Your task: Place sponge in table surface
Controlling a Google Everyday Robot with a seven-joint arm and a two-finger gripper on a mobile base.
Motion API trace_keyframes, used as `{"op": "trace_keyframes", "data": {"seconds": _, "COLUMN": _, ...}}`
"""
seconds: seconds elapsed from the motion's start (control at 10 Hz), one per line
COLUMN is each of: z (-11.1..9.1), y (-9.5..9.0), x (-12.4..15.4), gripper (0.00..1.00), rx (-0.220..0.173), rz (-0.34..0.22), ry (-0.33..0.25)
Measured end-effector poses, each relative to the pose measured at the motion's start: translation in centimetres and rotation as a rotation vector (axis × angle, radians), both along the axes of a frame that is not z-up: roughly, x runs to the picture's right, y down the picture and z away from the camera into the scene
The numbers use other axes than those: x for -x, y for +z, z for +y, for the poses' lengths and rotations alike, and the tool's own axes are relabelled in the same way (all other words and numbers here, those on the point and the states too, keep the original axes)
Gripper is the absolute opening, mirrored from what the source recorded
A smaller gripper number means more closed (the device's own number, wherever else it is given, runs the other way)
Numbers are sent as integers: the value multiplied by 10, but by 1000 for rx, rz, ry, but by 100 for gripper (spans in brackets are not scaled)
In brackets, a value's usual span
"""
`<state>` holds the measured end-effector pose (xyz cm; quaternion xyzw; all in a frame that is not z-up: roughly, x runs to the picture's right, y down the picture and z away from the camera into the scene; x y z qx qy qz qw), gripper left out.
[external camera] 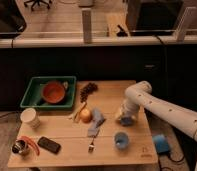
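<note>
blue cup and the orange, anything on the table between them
In the camera view, the blue cloth and fork lie between the orange and blue cup. The gripper is at the table's right side, behind the cup.

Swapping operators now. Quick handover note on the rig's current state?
Gripper: low over the right side of the table, on a pale blue thing that looks like the sponge; whether it grips it is unclear.
Nearby: blue cup in front, blue cloth and fork to the left, green bin with orange bowl at the back left.
Done: sponge is down at the table surface.
Left: confirm release, retract arm.
</note>
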<state>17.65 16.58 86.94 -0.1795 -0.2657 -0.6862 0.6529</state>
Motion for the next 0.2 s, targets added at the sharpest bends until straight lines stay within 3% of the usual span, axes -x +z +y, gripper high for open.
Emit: {"op": "trace_keyframes", "data": {"seconds": 0.2, "z": -1, "y": -1, "x": 0, "gripper": 80, "rx": -2, "rz": 0, "ry": 0}}
